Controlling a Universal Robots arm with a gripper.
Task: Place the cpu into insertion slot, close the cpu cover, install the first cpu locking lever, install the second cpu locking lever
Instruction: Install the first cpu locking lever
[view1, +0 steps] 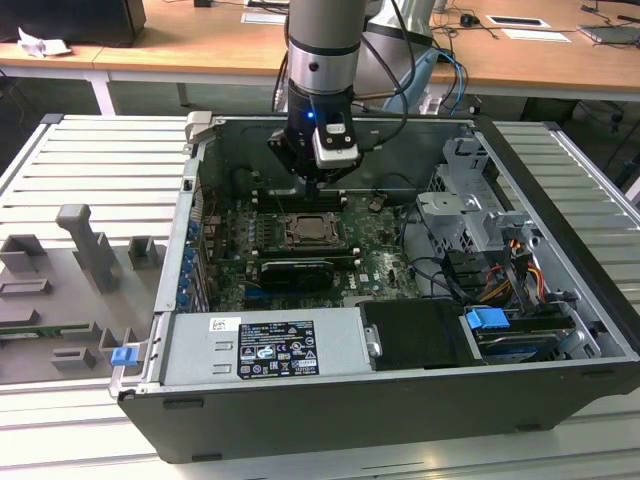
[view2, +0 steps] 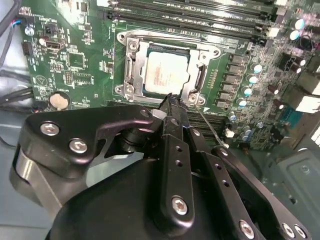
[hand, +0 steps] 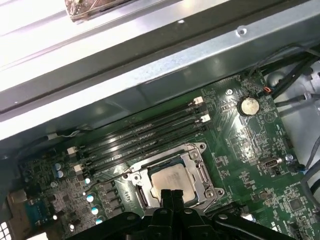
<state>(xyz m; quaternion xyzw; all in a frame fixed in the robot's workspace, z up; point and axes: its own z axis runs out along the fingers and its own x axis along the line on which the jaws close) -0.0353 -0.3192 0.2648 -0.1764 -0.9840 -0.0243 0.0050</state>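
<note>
The cpu (view2: 167, 75) was found seated flat in the insertion slot (view2: 124, 89), its pale metal top showing in both wrist views. The cpu cover (view2: 172, 45) was seen lying down around it, with the chip visible through its window. Placing the chip and closing the cover were therefore judged done.

One thin wire lever (view2: 206, 126) was noted standing free beside the socket, on the side of the small capacitors (view2: 250, 80), and was judged not latched. A second lever could not be made out, so both lever steps were taken as left to do.

The gripper (view2: 171, 102) was held over the socket's edge. Its fingers (view2: 175, 145) were drawn together to a narrow seam, with nothing gripped between them. Whether the tips touched the frame could not be told.

Counted:
- One cpu, one insertion slot, one cpu cover, one wire lever and one gripper.
- One round coin cell (view2: 60, 100) on the green circuit board (view2: 85, 60), well apart from the socket.
- Four long black memory slots (hand: 145, 132) in a bank just beside the socket, as far as could be counted.
- One open computer case (view1: 400, 420), in which all was housed.
</note>
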